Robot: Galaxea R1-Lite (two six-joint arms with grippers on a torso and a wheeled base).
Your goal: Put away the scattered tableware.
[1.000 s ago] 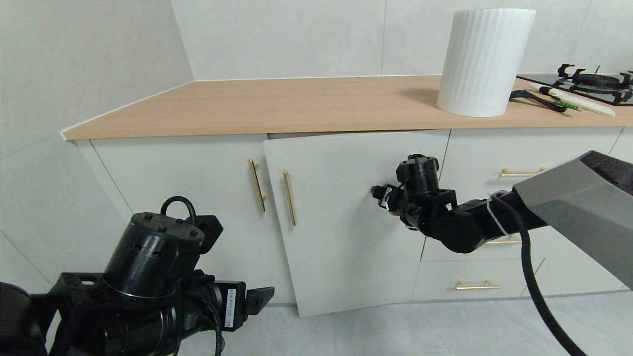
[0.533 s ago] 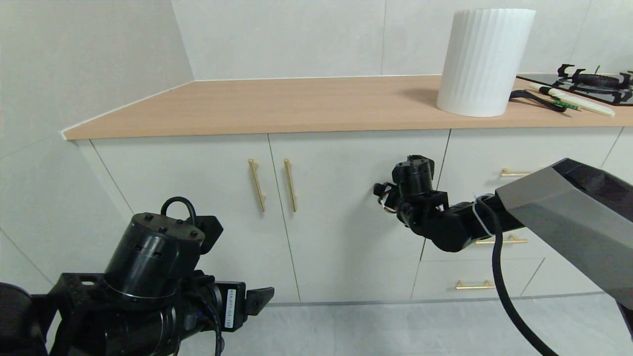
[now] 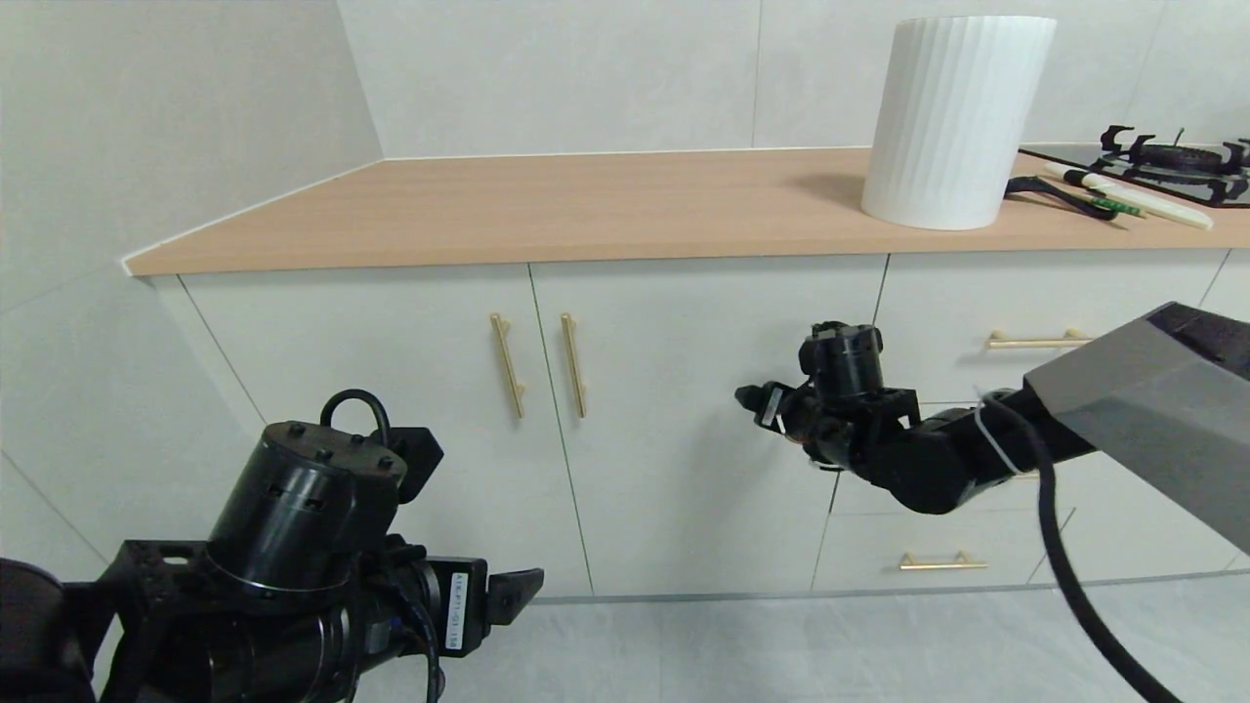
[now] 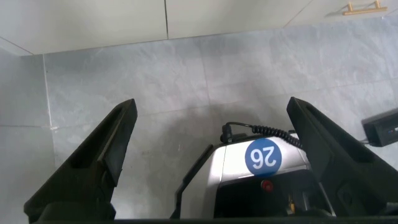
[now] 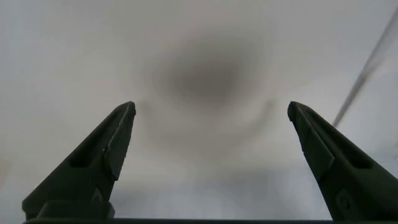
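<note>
The right end effector point(image 3: 762, 402), spread wide just off the shut cupboard door point(image 3: 684, 439) at centre frame, should, I judge, lift clear around the white canister point(image 3: 952, 122) to the utensils point(image 3: 1138, 200), perhaps chopsticks, on the tabletop point(image 3: 586, 205) at upper right, while the left end effector point(image 3: 518, 586) hangs wide at lower left.

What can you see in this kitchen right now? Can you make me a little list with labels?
Worktop: light wooden countertop
On it: tall white ribbed container; long cream utensil and black-handled utensil beside the black stove burner
Cupboard: pale cabinet door, shut, thin gold bar handle
Right pincer: open, empty, facing that door
Left pincer: open, empty, low over the grey floor tiles
</note>
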